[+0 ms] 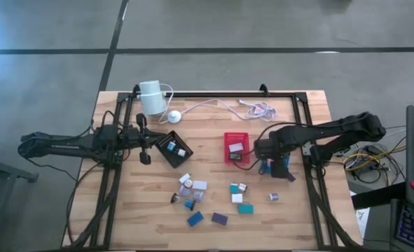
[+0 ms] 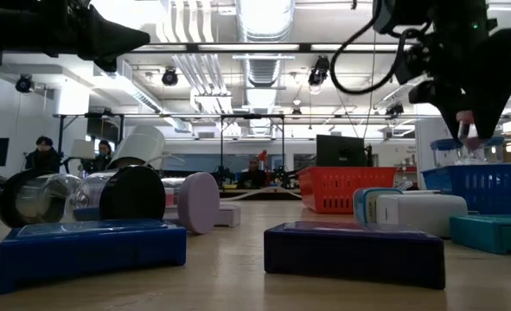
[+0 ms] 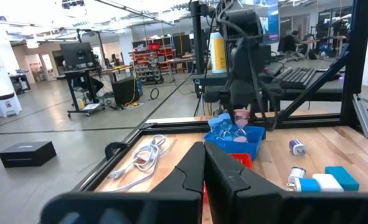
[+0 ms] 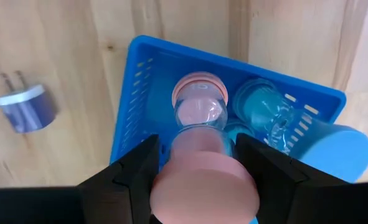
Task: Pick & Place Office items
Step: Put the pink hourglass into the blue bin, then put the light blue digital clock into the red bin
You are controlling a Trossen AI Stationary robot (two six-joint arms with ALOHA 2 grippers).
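A: Gripper on the right arm (image 4: 196, 171) is sitting directly over the blue tray (image 4: 134, 112), fingers (image 4: 131, 177) clamping a pink hourglass-shaped piece (image 4: 199, 155) on both sides. Bottom cap of that piece is reaching down inside the tray.

B: Arm pose?

A: Right arm is stretching in from the table's right edge, wrist pointing straight down. Left gripper (image 1: 145, 139) is hanging near the table's left side, just beside the black tray (image 1: 173, 148), jaws pressed together and carrying nothing.

B: Contents of the trays?

A: Blue tray is holding a clear teal piece (image 4: 261, 109) next to the pink one. Black tray is holding small pieces, one white, one blue. Red tray (image 1: 236, 146) is holding a few small bits, too small to identify.

B: Remaining office items?

A: Loose blocks and short cylinders (image 1: 210, 199) are lying scattered on the wooden table (image 1: 122, 210) in front of the trays. One small plug-like piece (image 4: 23, 107) is lying just beside the blue tray.
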